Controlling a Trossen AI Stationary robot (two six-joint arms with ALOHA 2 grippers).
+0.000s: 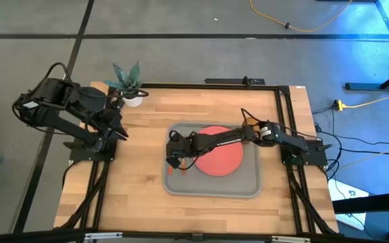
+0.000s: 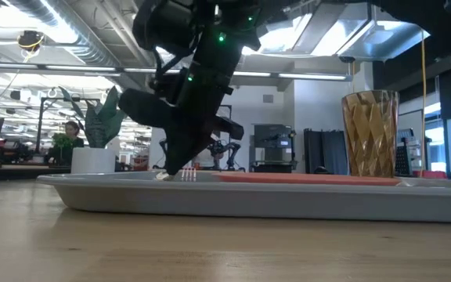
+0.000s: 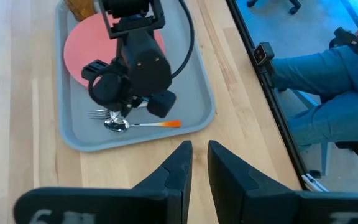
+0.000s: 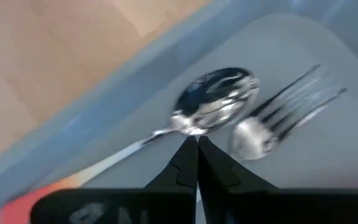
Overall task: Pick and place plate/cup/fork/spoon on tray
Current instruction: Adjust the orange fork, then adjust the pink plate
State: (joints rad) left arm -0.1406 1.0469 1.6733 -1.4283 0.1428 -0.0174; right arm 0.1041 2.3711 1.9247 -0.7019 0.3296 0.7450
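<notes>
Right claw (image 3: 118, 116): low over the tray's left end, fingers pressed together with nothing between them; tips just above the spoon's bowl in the right wrist view, so probably done setting it down or nudging it straight
Left claw (image 3: 194, 163): parked off the tray near the tabletop's left edge, fingers a narrow gap apart and empty; kept clear, likely so the right arm has the whole tray to itself
Tray (image 1: 248, 189): grey, mid-tabletop, within the right arm's reach; all four items on it
Plate (image 1: 220, 160): coral, flat on the tray's middle, leaving a bare strip at the left end for the cutlery
Cup (image 2: 369, 133): amber, upright on the tray, standing clear of the cutlery in the low view, at the far end past the plate in the left wrist view; well out of the arm's way there
Spoon (image 4: 213, 102): flat on the tray floor at the left end, bowl up, orange handle running along the rim
Fork (image 4: 291, 106): just beside the spoon, tines next to the bowl; handle hidden under the claw; whether the two touch cannot be told
Plant (image 1: 128, 84): white pot at the tabletop's back left corner, no part of the job
Progress: judged as good as finished, nothing left off the tray
Risk: claw close above the spoon, so a careless lift could drag it against the fork
</notes>
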